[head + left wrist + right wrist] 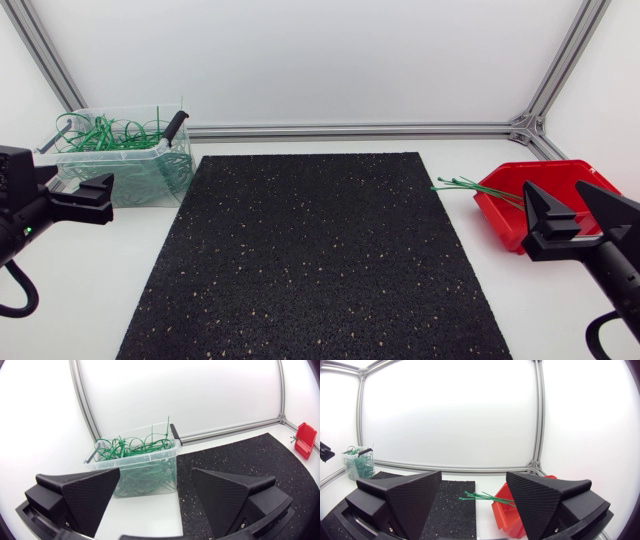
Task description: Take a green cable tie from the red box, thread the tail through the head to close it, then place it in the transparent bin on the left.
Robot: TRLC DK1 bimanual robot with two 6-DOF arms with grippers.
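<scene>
The red box (pixel 535 201) sits at the table's right side, with green cable ties (pixel 470 186) sticking out of it over its left rim. In the right wrist view the red box (pixel 507 512) and those green cable ties (pixel 482 496) lie ahead of my open, empty right gripper (pixel 472 505). My right gripper (pixel 565 202) hovers over the box's near right part. The transparent bin (pixel 130 160) at far left is full of looped green ties. My left gripper (pixel 95 190) stands open just in front of it; the transparent bin (pixel 140 465) shows ahead of the left gripper (pixel 155 497).
A black speckled mat (pixel 315 255) covers the middle of the table. Aluminium frame rails (pixel 350 130) run along the back edge, with a white wall behind. A black clip handle (pixel 176 124) stands on the bin's right rim.
</scene>
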